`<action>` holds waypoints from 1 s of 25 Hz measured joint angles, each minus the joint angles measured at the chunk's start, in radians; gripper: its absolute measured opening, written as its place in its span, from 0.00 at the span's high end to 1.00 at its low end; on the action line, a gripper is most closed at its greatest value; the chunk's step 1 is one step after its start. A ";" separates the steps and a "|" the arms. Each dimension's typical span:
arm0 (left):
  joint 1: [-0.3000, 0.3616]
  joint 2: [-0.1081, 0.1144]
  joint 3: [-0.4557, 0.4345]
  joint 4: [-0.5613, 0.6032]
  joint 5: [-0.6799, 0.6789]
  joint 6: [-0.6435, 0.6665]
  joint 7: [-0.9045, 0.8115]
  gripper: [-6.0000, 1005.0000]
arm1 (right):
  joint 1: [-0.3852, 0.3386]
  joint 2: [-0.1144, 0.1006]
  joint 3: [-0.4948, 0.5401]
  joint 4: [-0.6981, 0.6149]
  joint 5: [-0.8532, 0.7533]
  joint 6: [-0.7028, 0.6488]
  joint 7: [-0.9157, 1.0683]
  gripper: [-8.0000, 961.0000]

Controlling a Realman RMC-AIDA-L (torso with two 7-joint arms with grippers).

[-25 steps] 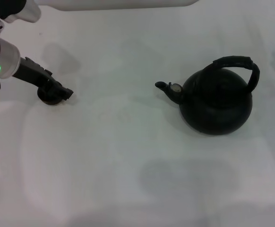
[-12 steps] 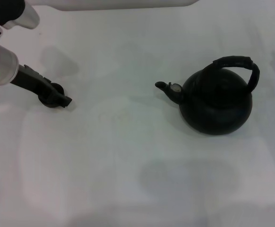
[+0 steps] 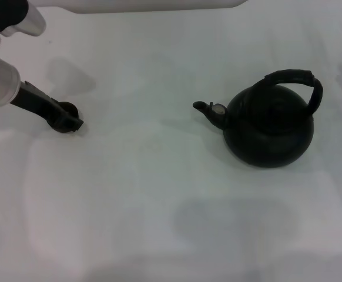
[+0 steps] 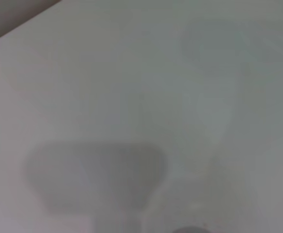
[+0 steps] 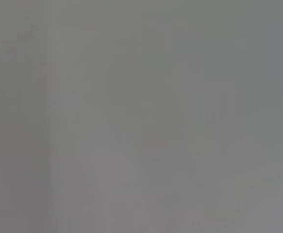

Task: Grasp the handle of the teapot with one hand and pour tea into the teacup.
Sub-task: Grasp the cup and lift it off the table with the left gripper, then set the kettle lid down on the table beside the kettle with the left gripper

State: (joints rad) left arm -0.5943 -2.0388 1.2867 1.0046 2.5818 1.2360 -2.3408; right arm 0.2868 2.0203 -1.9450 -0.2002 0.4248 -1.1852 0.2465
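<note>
Left gripper (image 3: pixel 71 122) sits at the teacup (image 3: pixel 65 117), far left on the white table (image 3: pixel 159 194); I cannot tell how its fingers stand. Teapot (image 3: pixel 269 130) stands upright well apart on the right, spout toward the cup, handle (image 3: pixel 297 79) arched over its top, untouched. I see no right gripper.

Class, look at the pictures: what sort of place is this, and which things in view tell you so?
Probably a robot test bench, not a home kitchen: a bare white table holding only a black teapot and a small teacup, with the robot's left hand at the cup.
</note>
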 joint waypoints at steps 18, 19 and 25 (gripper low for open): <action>-0.055 -0.032 0.159 0.100 -0.105 0.002 0.028 0.31 | 0.003 0.000 0.000 -0.003 0.015 0.006 -0.003 0.11; -0.064 -0.033 0.184 0.098 -0.122 -0.001 0.028 0.31 | 0.003 0.000 0.000 -0.003 0.016 0.006 -0.003 0.11; -0.093 -0.036 0.331 0.100 -0.185 -0.034 0.029 0.31 | 0.008 0.000 0.000 -0.002 0.019 0.006 -0.003 0.11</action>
State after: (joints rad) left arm -0.6876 -2.0744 1.6176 1.1051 2.3968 1.2021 -2.3117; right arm 0.2952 2.0203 -1.9450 -0.2018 0.4434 -1.1794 0.2435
